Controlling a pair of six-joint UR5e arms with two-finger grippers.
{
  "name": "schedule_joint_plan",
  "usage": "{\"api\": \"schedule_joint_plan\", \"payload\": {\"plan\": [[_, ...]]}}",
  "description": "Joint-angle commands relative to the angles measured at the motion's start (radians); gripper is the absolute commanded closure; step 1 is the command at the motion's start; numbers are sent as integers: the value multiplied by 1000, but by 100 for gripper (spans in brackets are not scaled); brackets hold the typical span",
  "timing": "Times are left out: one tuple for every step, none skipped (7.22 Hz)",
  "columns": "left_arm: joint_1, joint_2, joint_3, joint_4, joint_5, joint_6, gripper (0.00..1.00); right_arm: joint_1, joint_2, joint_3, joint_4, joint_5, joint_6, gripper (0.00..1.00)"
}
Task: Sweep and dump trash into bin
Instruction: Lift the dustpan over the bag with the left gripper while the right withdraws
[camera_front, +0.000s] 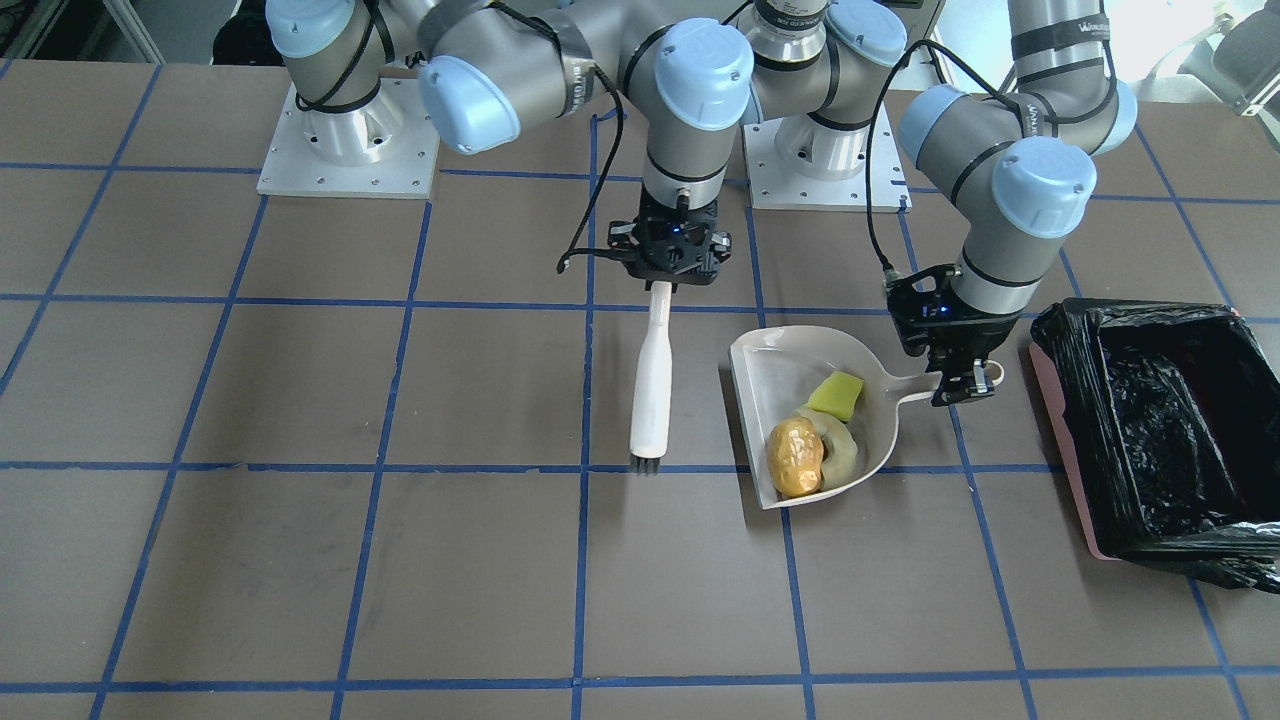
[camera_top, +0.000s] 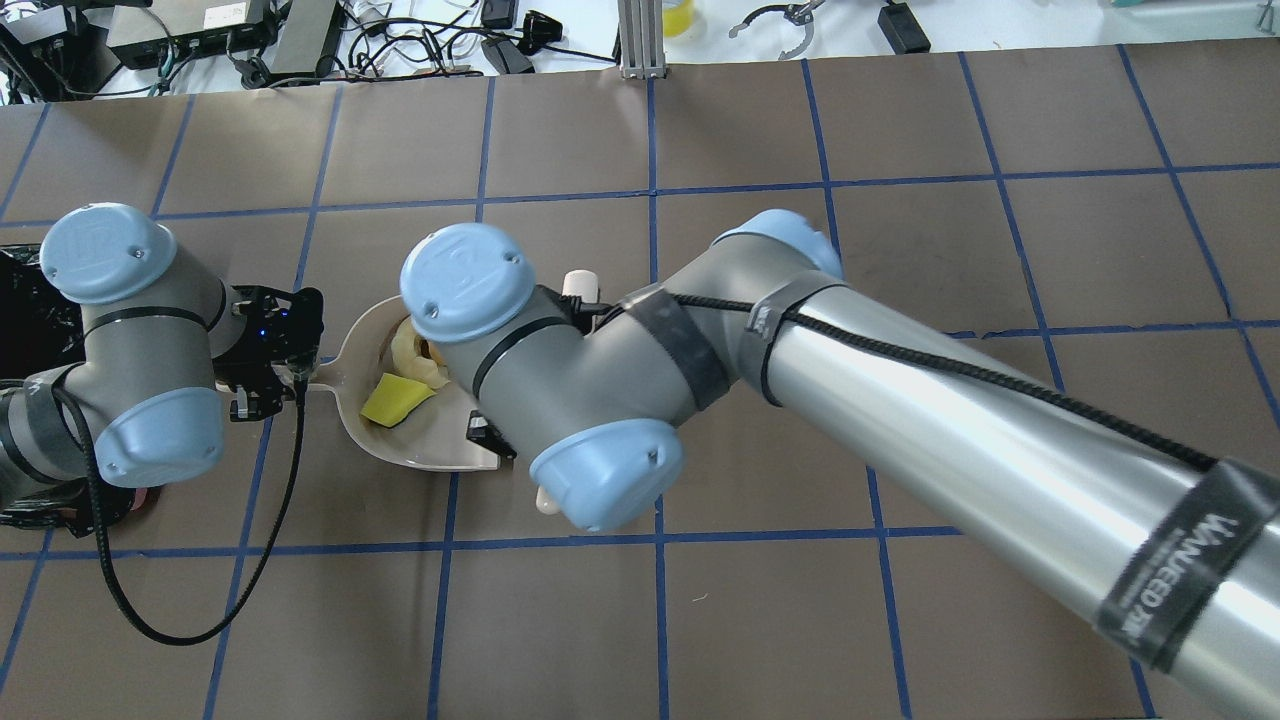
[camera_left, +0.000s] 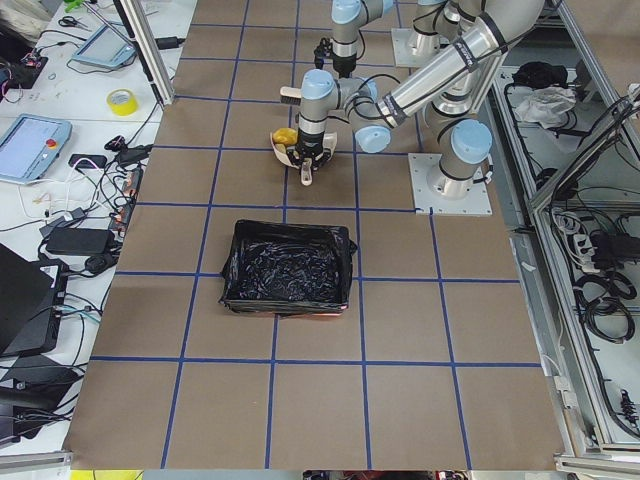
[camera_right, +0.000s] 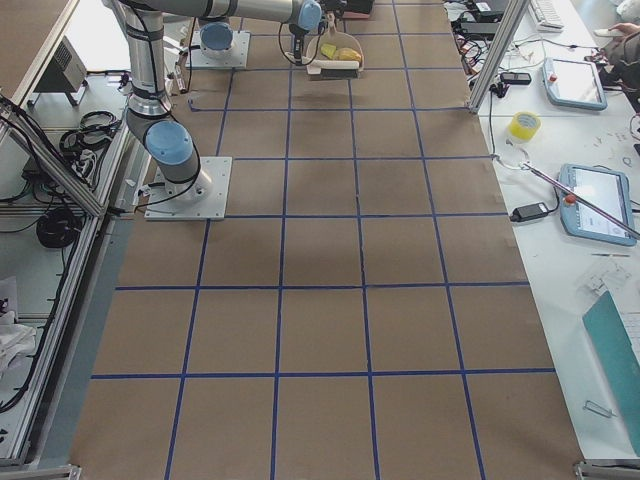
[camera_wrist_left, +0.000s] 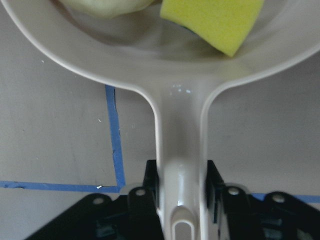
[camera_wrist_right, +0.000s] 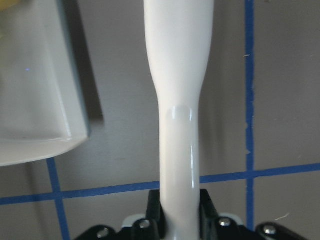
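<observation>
The beige dustpan (camera_front: 810, 410) is held above the table with all three trash pieces in it: an orange-brown lump (camera_front: 795, 457), a pale cream crescent (camera_front: 840, 450) and a yellow-green wedge (camera_front: 838, 393). My left gripper (camera_front: 962, 385) is shut on the dustpan's handle (camera_wrist_left: 181, 165); the wedge (camera_wrist_left: 215, 22) shows in the left wrist view. My right gripper (camera_front: 668, 280) is shut on a white brush (camera_front: 652, 385), its bristles above the table to the dustpan's side. The pink bin (camera_front: 1160, 430) with its black bag stands beyond the left gripper, on the table's left side.
The brown table is marked with blue tape grid lines (camera_front: 585, 465). Both arm bases (camera_front: 350, 150) stand at the robot's edge. In the overhead view my right arm (camera_top: 900, 400) crosses over the dustpan's open side and hides the brush and the orange-brown lump.
</observation>
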Motion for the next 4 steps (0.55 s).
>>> {"api": "schedule_joint_plan", "payload": {"plan": [[54,13,241,-240,-10,-4,100,-219,-69,1,97,-7,-275,99],[123,-2,420,-465,-10,12,100,-325,-84,1,110,-54,-395,99],[217,-5,486,-566,-14,44,100,-432,-97,1,113,-86,-472,99],[314,-8,495,-572,-17,122,100,-511,-100,5,115,-93,-564,99]]}}
